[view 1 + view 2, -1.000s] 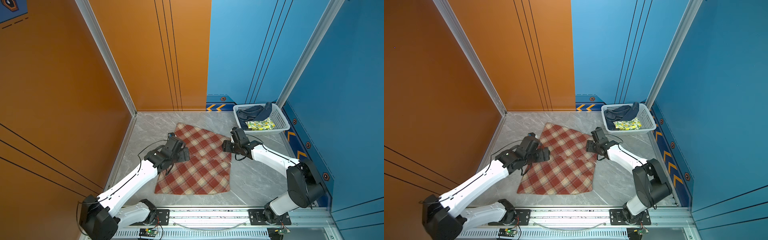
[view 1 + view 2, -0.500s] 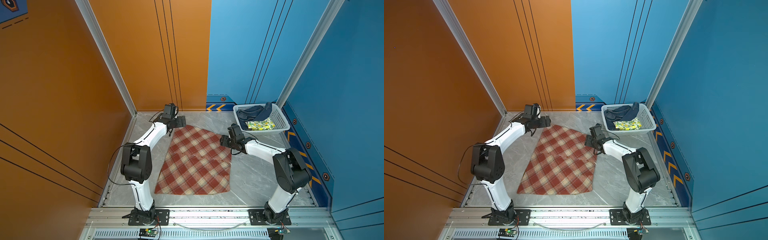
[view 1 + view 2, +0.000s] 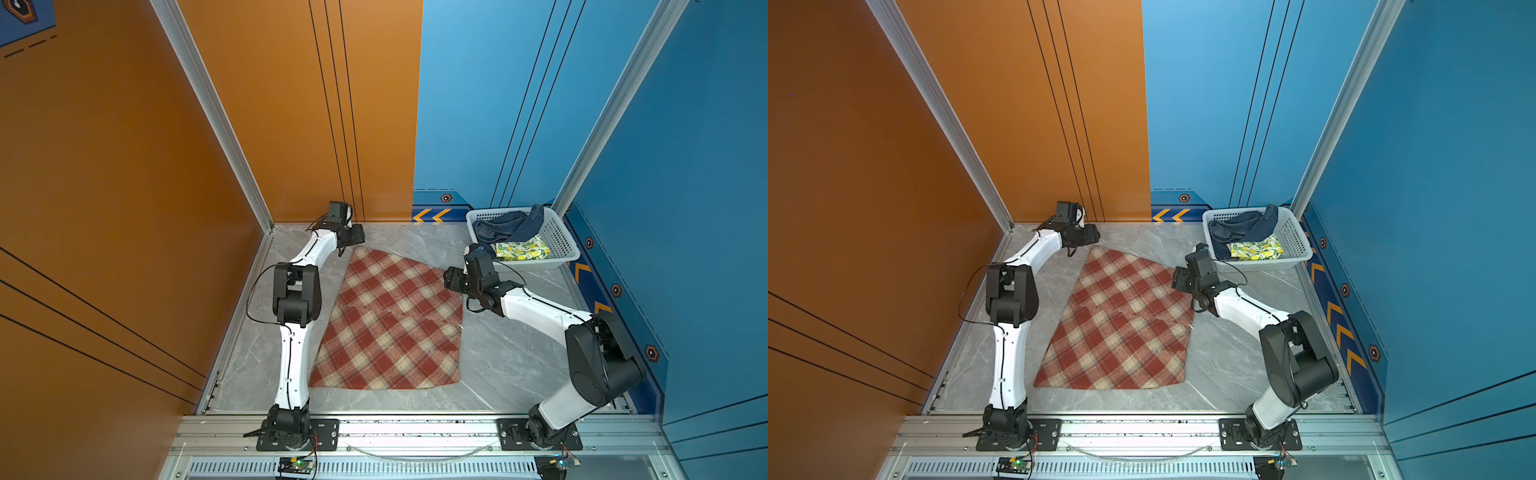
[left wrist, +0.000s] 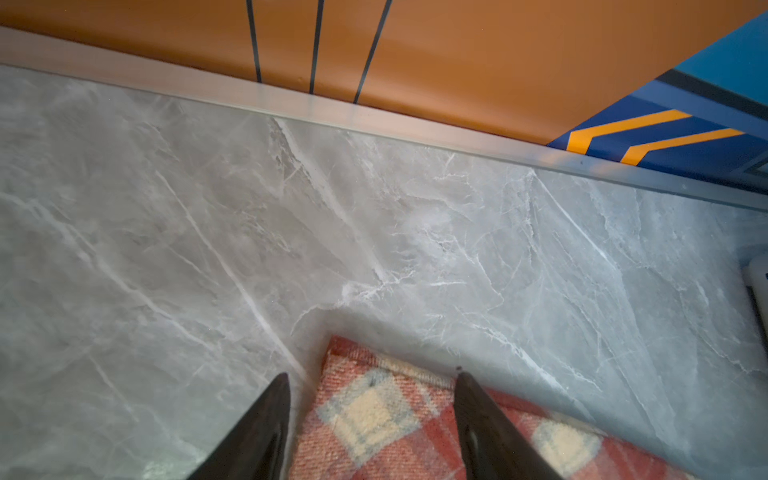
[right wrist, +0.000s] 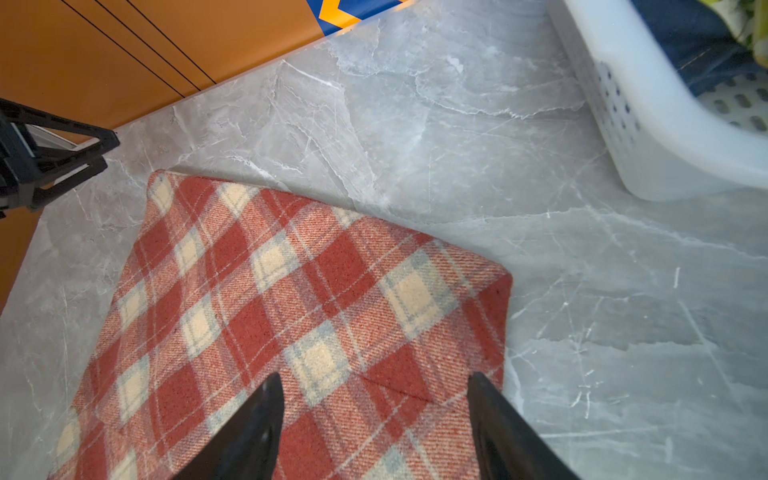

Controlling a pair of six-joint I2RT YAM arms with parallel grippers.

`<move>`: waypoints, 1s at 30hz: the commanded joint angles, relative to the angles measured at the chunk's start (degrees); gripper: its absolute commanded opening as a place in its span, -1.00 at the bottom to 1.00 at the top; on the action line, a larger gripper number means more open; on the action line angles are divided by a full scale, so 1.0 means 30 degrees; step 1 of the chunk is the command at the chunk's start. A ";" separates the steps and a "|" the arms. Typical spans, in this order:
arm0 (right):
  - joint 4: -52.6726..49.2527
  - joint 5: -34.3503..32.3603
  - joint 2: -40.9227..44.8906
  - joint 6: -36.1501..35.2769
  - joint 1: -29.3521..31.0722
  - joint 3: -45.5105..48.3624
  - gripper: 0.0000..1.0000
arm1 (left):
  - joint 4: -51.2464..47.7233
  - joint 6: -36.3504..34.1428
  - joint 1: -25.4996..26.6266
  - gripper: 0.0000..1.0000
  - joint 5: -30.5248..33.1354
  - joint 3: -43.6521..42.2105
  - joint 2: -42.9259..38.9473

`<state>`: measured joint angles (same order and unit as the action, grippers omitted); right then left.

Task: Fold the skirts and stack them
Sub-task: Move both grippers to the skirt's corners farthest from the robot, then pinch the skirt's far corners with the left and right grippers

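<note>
The red-and-cream plaid skirt (image 3: 390,324) (image 3: 1121,324) lies spread flat on the grey marble table. My left gripper (image 3: 355,237) (image 3: 1091,237) is at its far left corner. In the left wrist view the left gripper (image 4: 372,376) is open, its fingertips astride that corner of the plaid skirt (image 4: 365,415). My right gripper (image 3: 451,280) (image 5: 374,376) is open just above the skirt's far right corner (image 5: 415,299). The dark blue denim skirt (image 3: 503,226) and the lemon-print skirt (image 3: 521,249) lie in the basket.
The white perforated basket (image 3: 559,235) (image 5: 648,137) stands at the far right corner, close behind my right wrist. Orange and blue walls enclose the table on the far side and both flanks. A metal rail (image 3: 415,428) carrying the arm bases runs along the near edge.
My left arm swung from the skirt's left middle out to its far left corner and has stayed there. The skirt now lies flat. My right gripper has barely shifted.
</note>
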<state>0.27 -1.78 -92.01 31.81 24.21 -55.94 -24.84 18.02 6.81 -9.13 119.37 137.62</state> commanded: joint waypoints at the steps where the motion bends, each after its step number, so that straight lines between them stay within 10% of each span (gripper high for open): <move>1: 0.0173 -0.0358 0.0549 -0.0416 -0.0217 0.0618 0.41 | -0.1177 0.0409 0.0081 0.26 -0.0727 0.0981 0.0664; 18: -0.0091 -0.0636 0.1335 -0.0350 -0.1081 0.1941 0.42 | -0.4516 0.0118 0.0427 0.15 0.0521 0.4839 0.3684; 26: -0.0266 -0.0587 -0.0228 0.0262 -0.1647 0.1216 0.43 | -0.5745 0.0142 0.0642 -0.97 0.0158 0.7383 0.4989; 30: -0.0217 -0.0587 -0.1686 0.1101 -0.1741 0.0318 0.43 | -0.5724 0.0116 0.0583 -1.00 0.0207 0.7136 0.4600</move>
<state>0.54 -1.87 -94.43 32.69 19.31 -52.51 -40.18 18.63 8.32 -8.84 139.59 151.89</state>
